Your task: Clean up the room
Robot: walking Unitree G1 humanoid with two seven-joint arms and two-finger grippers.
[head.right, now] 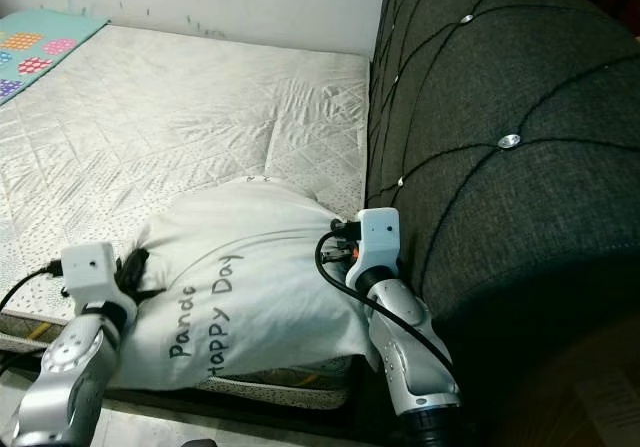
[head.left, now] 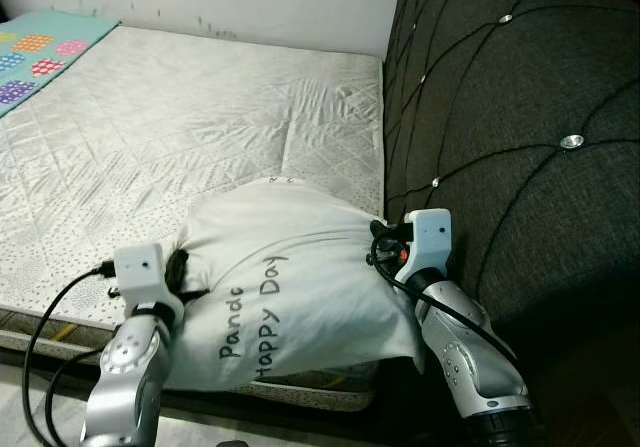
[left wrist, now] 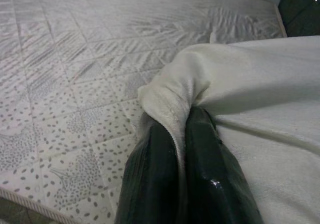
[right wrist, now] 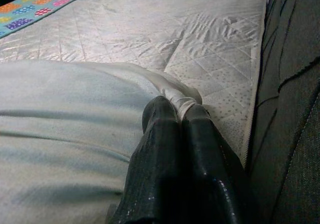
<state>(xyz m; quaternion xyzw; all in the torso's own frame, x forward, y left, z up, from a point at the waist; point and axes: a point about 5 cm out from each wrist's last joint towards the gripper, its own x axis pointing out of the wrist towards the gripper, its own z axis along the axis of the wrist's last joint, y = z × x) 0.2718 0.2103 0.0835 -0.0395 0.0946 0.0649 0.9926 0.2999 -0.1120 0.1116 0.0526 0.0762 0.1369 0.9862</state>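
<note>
A: Left gripper [left wrist: 181,134], fingers pinched tight on a fold at the left edge of the white pillow!
B: And it lies on the mattress [head.left: 150,137] near edge. Right gripper [right wrist: 178,115] is clamped on its right edge, beside the dark headboard [head.left: 520,117].

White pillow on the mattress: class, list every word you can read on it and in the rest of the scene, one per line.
"Panda" on the white pillow, first line of print.
"Happy Day" on the same pillow, second line.
No other readable text; the teal mat has only coloured patterns.
</note>
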